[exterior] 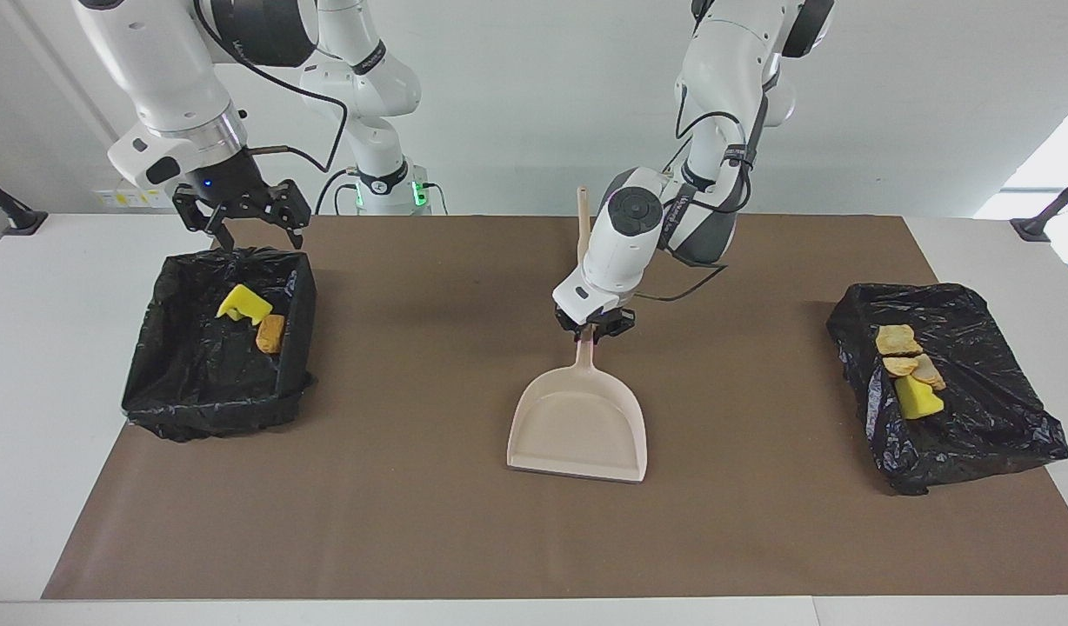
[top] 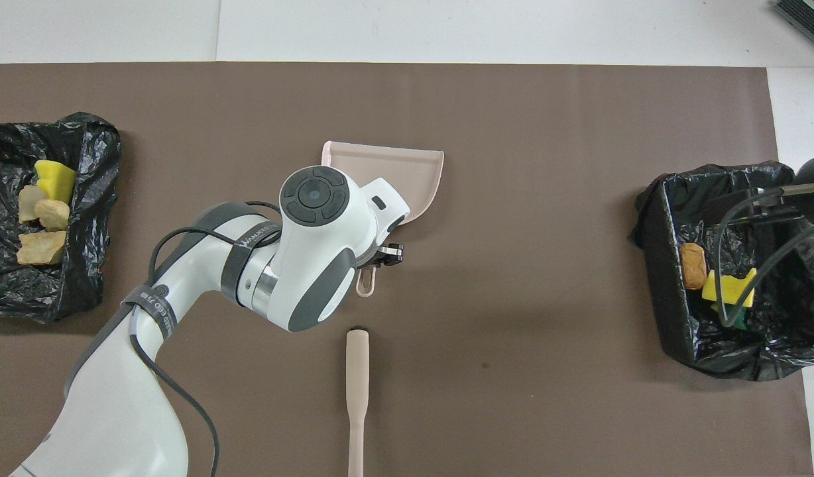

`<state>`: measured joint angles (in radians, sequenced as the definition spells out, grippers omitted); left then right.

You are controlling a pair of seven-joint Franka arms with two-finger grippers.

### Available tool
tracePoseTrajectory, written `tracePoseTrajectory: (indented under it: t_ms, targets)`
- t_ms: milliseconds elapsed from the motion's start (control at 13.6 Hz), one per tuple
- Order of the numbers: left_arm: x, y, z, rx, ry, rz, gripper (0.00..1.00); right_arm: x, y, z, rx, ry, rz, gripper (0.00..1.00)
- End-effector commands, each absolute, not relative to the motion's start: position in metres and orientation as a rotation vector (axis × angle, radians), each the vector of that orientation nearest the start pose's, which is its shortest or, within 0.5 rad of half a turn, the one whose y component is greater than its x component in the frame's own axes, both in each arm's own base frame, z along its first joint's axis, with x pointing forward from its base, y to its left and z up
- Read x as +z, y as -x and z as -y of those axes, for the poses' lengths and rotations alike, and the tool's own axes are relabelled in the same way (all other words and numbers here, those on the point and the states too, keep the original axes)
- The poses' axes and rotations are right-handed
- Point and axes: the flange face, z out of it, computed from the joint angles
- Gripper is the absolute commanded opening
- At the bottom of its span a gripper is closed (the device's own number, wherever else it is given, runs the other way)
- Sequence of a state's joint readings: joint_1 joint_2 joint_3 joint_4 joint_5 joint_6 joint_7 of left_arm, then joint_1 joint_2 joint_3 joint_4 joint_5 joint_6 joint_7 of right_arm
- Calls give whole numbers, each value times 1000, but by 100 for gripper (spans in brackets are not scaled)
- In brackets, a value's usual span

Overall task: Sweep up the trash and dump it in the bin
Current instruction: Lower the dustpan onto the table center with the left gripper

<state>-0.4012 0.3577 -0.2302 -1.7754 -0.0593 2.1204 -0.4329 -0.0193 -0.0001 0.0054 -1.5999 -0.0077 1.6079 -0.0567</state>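
A: Trash (exterior: 254,315) is found already binned: a yellow sponge piece and a brown scrap lie in the black-lined bin (exterior: 216,348) directly under the right tool (exterior: 238,228). The other scraps (exterior: 910,365) are seen on the crumpled black bag (exterior: 943,387) at the left arm's end of the tabletop (exterior: 412,522), well apart from either tool. None is noted on the brown mat.

B: Tool states?

A: Right tool is held above the bin's rim, fingers spread wide, nothing gripped; it is judged to be waiting. Left tool (exterior: 593,330) is set on the dustpan (exterior: 579,426) handle, at the stem just above the pan; it is clamped. The pan lies flat, mouth turned away from the robots.

B: Brush?

A: Brush handle (top: 356,397) is left lying just beside the left tool, nearer the robots, ungripped. Sweeping is judged finished.
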Motion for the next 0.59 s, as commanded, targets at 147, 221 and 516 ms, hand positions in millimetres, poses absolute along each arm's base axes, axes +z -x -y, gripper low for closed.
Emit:
tracePoseTrajectory:
  t_ms: [147, 221, 516]
  targets:
    - [360, -520, 372, 108, 3287, -123, 40, 614, -551, 0, -10, 3134, 74, 100]
    - [360, -520, 371, 109, 3285, -136, 99, 613, -551, -1, -5, 3134, 69, 100]
    - [377, -531, 351, 84, 3285, -107, 100, 614, -550, -3, -3, 3125, 59, 100]
